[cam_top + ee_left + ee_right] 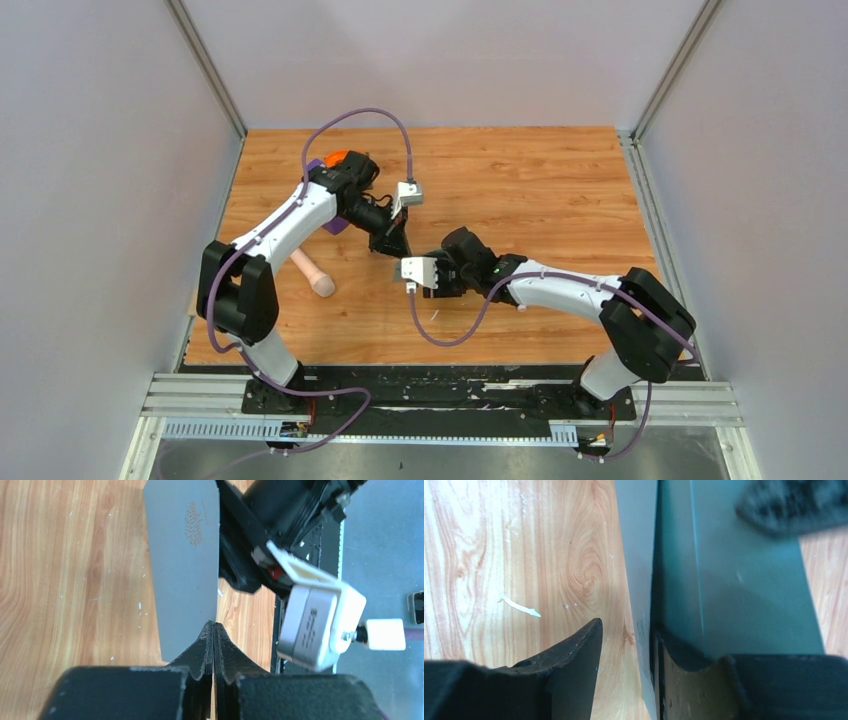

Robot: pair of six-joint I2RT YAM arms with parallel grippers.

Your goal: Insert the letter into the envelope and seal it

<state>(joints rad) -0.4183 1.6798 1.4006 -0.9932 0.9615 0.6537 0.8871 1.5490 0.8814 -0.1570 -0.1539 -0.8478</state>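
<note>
The grey-teal envelope (182, 555) is held off the table, standing on edge. My left gripper (214, 625) is shut on its near edge; in the top view it (393, 245) sits at the table's middle. My right gripper (626, 627) is open right beside it (408, 264). In the right wrist view a pale grey layer of the envelope (636, 555) stands between the fingers, the darker teal body (744, 580) lies over the right finger, and the left finger (574, 650) stands apart over bare wood. The letter is not in view. The arms hide the envelope in the top view.
A pinkish cylinder (313, 272) lies on the wooden table (560, 190) left of centre. An orange thing (335, 157) and a purple thing (335, 226) sit behind the left arm. Grey walls close in the table's sides and back.
</note>
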